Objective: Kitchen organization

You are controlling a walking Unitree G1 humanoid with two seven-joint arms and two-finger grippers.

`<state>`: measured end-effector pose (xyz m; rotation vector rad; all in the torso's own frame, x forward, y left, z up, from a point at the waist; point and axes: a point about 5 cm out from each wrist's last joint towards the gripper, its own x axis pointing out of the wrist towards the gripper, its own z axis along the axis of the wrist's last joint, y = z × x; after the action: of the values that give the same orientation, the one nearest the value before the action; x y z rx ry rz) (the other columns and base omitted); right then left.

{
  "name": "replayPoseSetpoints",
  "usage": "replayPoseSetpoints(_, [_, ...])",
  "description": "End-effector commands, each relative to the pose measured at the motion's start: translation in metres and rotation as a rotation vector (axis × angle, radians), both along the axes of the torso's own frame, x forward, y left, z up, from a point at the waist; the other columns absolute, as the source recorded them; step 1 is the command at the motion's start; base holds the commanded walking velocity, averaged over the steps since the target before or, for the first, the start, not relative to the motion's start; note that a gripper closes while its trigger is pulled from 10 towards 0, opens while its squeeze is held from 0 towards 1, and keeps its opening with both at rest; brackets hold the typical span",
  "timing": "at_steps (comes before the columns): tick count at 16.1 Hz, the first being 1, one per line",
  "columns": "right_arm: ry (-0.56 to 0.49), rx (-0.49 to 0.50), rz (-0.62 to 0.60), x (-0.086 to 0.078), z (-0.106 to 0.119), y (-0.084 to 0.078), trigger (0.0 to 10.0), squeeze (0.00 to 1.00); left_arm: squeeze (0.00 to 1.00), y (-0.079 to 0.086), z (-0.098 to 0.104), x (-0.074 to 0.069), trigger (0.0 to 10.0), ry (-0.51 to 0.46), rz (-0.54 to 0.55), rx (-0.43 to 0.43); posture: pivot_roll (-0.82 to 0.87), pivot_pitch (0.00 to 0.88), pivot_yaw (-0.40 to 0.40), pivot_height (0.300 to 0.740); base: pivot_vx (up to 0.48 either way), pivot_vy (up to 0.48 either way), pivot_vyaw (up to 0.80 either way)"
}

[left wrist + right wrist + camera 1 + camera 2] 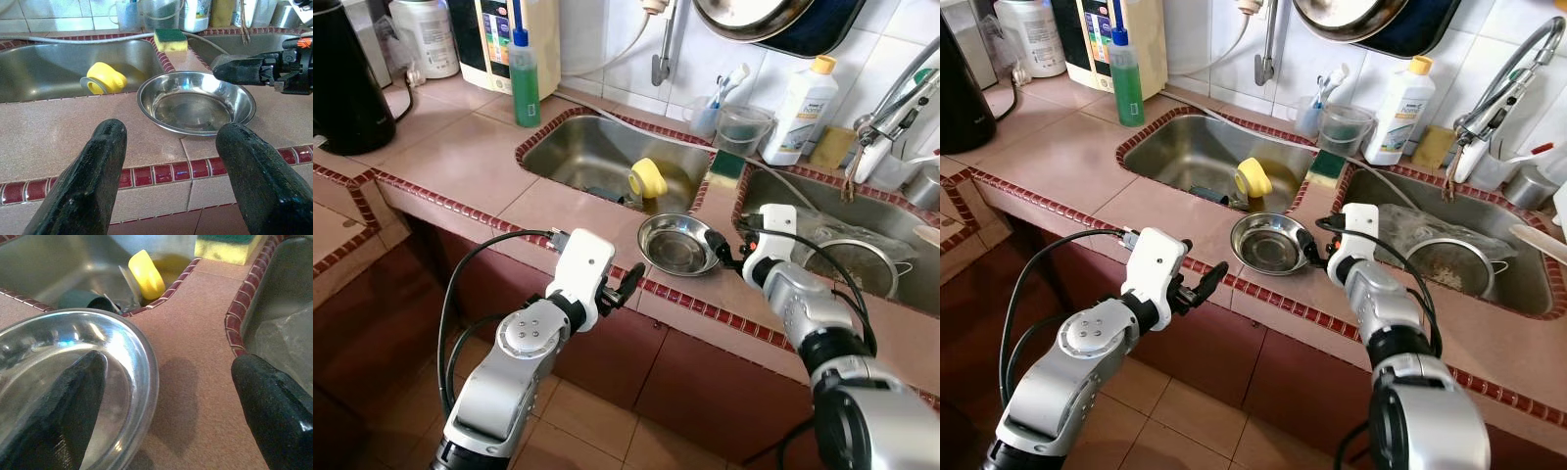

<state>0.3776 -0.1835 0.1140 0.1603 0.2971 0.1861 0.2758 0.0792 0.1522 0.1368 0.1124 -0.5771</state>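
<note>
Clearly, in the left eye view the steel bowl point(677, 245) sits on the tiled counter point(460, 147) between the two sinks; it looks light, stiff and slippery. In the left wrist view the left gripper point(168, 161) stands open before it. In the right wrist view the right gripper point(171, 396), open, straddles its rim, the best hold; the bowl's underside is hidden.

My right gripper point(171, 406) stands with fingers spread, one finger point(58, 406) inside the steel bowl's point(132, 347) rim, the other over the tiled counter point(195, 333). A yellow cup point(145, 274) lies in the sink point(49, 264), a sponge point(227, 248) on the ledge.
</note>
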Motion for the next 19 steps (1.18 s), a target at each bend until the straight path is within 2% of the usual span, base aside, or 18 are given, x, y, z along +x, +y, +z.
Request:
replayPoseSetpoints(1, [0.001, -0.007, 0.006, 0.003, 0.006, -0.006, 10.0, 0.00, 0.00, -0.002, 0.007, 0.000, 10.0, -0.022, 0.007, -0.001, 0.04, 0.032, -0.118, 0.740, 0.000, 0.000, 0.00])
replayPoseSetpoints(4, [0.041, -0.006, 0.051, 0.004, 0.005, -0.002, 10.0, 0.00, 0.00, -0.002, 0.007, 0.000, 10.0, -0.025, 0.018, -0.003, 0.05, 0.032, -0.125, 0.740, 0.000, 0.000, 0.00])
replayPoseSetpoints(5, [0.052, 0.003, 0.057, 0.004, 0.004, -0.001, 8.9, 0.00, 0.00, -0.002, 0.008, 0.000, 10.0, -0.025, 0.021, -0.003, 0.05, 0.031, -0.128, 0.740, 0.000, 0.000, 0.00])
replayPoseSetpoints(6, [0.077, 0.011, 0.079, 0.003, 0.000, 0.001, 8.7, 0.00, 0.00, -0.001, 0.008, 0.000, 10.0, -0.027, 0.025, -0.004, 0.05, 0.031, -0.128, 0.740, 0.000, 0.000, 0.00])
replayPoseSetpoints(7, [0.099, 0.026, 0.094, 0.001, -0.003, 0.003, 6.4, 0.00, 0.00, -0.001, 0.008, 0.000, 10.0, -0.025, 0.030, -0.006, 0.05, 0.031, -0.128, 0.740, 0.000, 0.000, 0.00])
replayPoseSetpoints(8, [0.120, 0.048, 0.101, 0.000, -0.006, 0.005, 4.9, 0.00, 0.00, -0.001, 0.008, 0.000, 10.0, -0.026, 0.033, -0.007, 0.05, 0.035, -0.131, 0.740, 0.000, 0.000, 0.00])
replayPoseSetpoints(9, [0.133, 0.048, 0.111, -0.002, -0.009, 0.006, 2.1, 0.00, 0.00, -0.001, 0.008, 0.000, 10.0, -0.027, 0.034, -0.006, 0.05, 0.035, -0.131, 0.740, 0.000, 0.000, 0.00])
replayPoseSetpoints(10, [0.143, 0.046, 0.112, -0.003, -0.011, 0.006, 0.0, 0.00, 0.00, -0.001, 0.008, 0.000, 10.0, -0.028, 0.034, -0.006, 0.05, 0.035, -0.130, 0.740, 0.000, 0.000, 0.00])
replayPoseSetpoints(19, [0.151, 0.043, 0.072, -0.004, -0.012, -0.005, 0.0, 0.00, 0.00, -0.002, 0.009, 0.000, 10.0, -0.025, 0.025, -0.009, 0.05, 0.036, -0.124, 0.740, 0.000, 0.000, 0.00])
